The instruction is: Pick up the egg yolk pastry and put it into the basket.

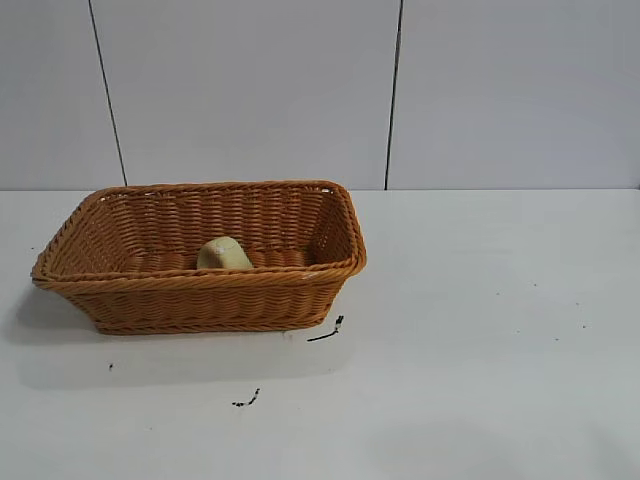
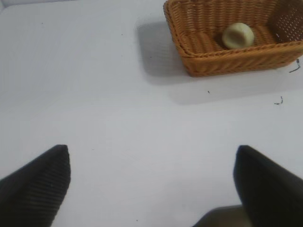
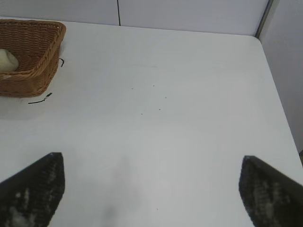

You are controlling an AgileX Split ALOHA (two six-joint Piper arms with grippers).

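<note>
In the exterior view, you have the egg yolk pastry (image 1: 224, 254) lying inside the basket (image 1: 200, 288), at about 9 o'clock on the table (image 1: 480, 330); neither arm shows. Your left wrist view shows the left gripper (image 2: 151, 182) spread wide over bare table, holding nothing, basket at 1 o'clock. Your right wrist view shows the right gripper (image 3: 151, 187) equally wide, empty, basket at 10 o'clock. I judge placement done; just keep both arms clear.
</note>
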